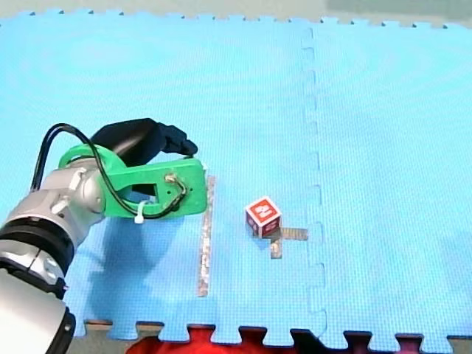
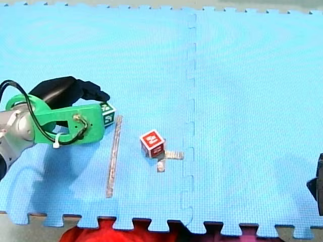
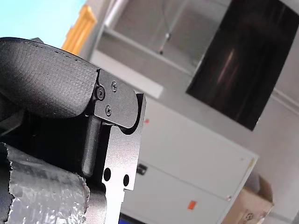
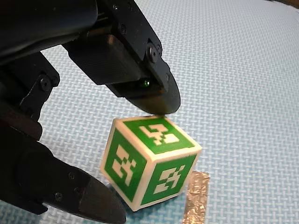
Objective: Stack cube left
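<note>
A green cube [image 2: 107,115] with white patterned faces sits on the blue foam mat [image 2: 242,91] at the left, at the top end of a long silver tape strip [image 2: 113,156]. My left hand [image 2: 96,97], black with a green wrist mount [image 1: 158,190], is shut on it. In the second wrist view one fingertip [image 4: 161,103] touches the green cube [image 4: 149,161] at its top edge and another finger [image 4: 93,203] presses its lower corner. A red cube [image 1: 262,215] stands to the right on short crossed tape pieces [image 1: 286,236]. A dark part [image 2: 317,185], perhaps my right hand, shows at the right edge.
The mat's jagged front edge [image 1: 243,335] runs close below the cubes, with red fabric [image 1: 158,346] under it. A seam [image 1: 316,147] splits the mat right of the red cube. In the first wrist view a black padded hand part [image 3: 46,79] faces grey cabinets [image 3: 196,158].
</note>
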`<state>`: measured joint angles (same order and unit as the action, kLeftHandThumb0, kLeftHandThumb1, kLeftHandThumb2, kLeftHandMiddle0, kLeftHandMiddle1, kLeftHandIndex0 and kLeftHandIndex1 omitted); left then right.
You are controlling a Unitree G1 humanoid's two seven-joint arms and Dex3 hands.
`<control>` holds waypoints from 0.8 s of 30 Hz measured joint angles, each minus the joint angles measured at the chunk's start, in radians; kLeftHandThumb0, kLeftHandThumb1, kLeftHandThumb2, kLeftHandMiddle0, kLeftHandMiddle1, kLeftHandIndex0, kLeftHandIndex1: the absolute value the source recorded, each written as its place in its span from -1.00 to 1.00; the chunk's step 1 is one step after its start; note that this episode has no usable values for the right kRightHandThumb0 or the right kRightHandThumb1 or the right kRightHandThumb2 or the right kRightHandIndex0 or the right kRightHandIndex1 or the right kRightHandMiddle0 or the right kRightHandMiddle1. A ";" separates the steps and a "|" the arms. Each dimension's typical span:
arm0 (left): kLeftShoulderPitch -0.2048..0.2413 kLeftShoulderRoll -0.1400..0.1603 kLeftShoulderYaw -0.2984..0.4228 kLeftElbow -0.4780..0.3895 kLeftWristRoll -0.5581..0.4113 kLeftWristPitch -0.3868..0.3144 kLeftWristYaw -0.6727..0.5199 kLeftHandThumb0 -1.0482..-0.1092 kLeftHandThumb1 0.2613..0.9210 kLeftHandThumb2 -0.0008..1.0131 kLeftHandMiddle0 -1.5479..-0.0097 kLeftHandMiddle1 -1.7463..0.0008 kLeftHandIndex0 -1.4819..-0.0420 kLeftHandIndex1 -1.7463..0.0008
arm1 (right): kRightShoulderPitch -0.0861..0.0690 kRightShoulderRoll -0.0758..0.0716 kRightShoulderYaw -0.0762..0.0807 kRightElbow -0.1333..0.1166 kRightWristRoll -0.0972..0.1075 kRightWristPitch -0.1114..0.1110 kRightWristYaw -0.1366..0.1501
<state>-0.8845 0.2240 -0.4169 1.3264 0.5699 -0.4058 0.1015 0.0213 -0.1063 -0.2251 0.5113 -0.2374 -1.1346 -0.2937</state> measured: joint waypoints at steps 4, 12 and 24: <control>0.010 0.004 0.006 0.001 -0.007 -0.021 0.012 0.57 0.55 -1.00 -0.23 -1.00 -0.67 0.44 | 0.001 0.000 0.000 0.000 -0.001 0.000 -0.001; 0.025 0.013 0.019 0.003 -0.016 -0.051 0.016 0.49 0.55 -1.00 -0.21 -1.00 -0.76 0.77 | 0.001 0.002 0.000 0.000 -0.003 0.000 -0.003; 0.029 0.023 0.009 0.005 0.000 -0.064 0.049 0.36 0.56 -1.00 -0.11 -1.00 -0.76 0.91 | 0.001 0.006 0.001 0.001 -0.014 0.000 -0.013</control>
<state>-0.8551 0.2471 -0.4082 1.3310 0.5700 -0.4696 0.1502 0.0221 -0.1004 -0.2240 0.5122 -0.2515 -1.1346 -0.3067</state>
